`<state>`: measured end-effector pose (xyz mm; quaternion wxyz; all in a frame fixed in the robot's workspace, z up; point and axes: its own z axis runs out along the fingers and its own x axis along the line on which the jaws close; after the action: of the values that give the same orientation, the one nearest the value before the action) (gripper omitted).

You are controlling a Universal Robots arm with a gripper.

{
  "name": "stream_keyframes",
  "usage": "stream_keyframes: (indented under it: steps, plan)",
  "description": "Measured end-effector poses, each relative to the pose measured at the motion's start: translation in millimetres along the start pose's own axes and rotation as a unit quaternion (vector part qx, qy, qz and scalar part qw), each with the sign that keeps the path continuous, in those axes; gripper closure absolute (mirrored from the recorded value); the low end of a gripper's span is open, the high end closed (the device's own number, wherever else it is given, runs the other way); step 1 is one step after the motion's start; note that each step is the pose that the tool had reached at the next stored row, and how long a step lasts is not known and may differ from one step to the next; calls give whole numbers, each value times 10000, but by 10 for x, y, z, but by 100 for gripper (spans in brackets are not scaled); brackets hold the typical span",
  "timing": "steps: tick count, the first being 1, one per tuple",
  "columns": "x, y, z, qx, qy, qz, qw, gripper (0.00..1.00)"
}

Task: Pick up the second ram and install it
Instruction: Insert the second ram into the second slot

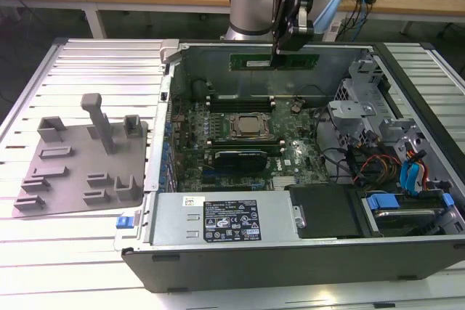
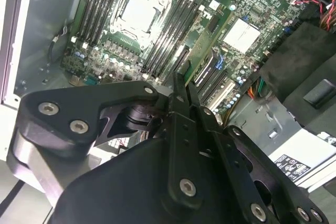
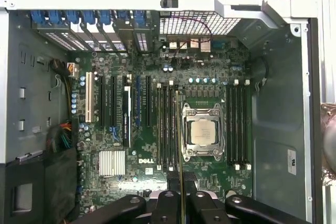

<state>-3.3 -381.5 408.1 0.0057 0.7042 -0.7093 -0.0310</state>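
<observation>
Closest to the lens in both wrist views, your gripper is clenched on the ram, its two black fingers pressed against the stick's flat faces. Seen edge-on in the first wrist view, the ram is a thin line running between the fingers and out over the motherboard, overlapping the border between the CPU socket and the bank of black slots just beside it. In the second wrist view the gripper tapers to a narrow pinch over the same board, with the socket beyond it. From the exterior view you can see the gripper hanging from the arm over the open case, holding the green ram by its upper edge. The stick is level, lengthwise across the case, and lifted clear of the board, above the border between the socket and the slots on its near side. On the slatted table at the exterior view's left, a grey fixture plate sits right beside the case.
</observation>
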Motion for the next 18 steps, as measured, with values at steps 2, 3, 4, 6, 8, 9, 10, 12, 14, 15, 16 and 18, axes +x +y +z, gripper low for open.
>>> stream_keyframes:
  steps: [2, 3, 4, 6, 8, 9, 10, 12, 14, 15, 16, 18]
  plan:
    - [0, -1, 9, 0, -1, 2, 10000, 89]
    - [1, -1, 17, 1, -2, 6, 10000, 89]
    - [1, -2, 30, 1, -2, 19, 10000, 89]
    - [2, -3, 58, 3, -9, 90, 10000, 89]
    - [3, -4, 77, 8, -16, 234, 9997, 89]
    - [3, -4, 80, 9, -17, 252, 9997, 89]
    - [3, -4, 86, 9, -17, 254, 9997, 89]
    - [4, -6, 113, 9, -17, 254, 9997, 89]
    - [5, -7, 137, 9, -17, 254, 9997, 89]
    - [5, -8, 146, 9, -18, 254, 9997, 89]
    - [5, -8, 152, 9, -17, 254, 9997, 89]
    - [7, -9, 182, 9, -17, 254, 9997, 89]
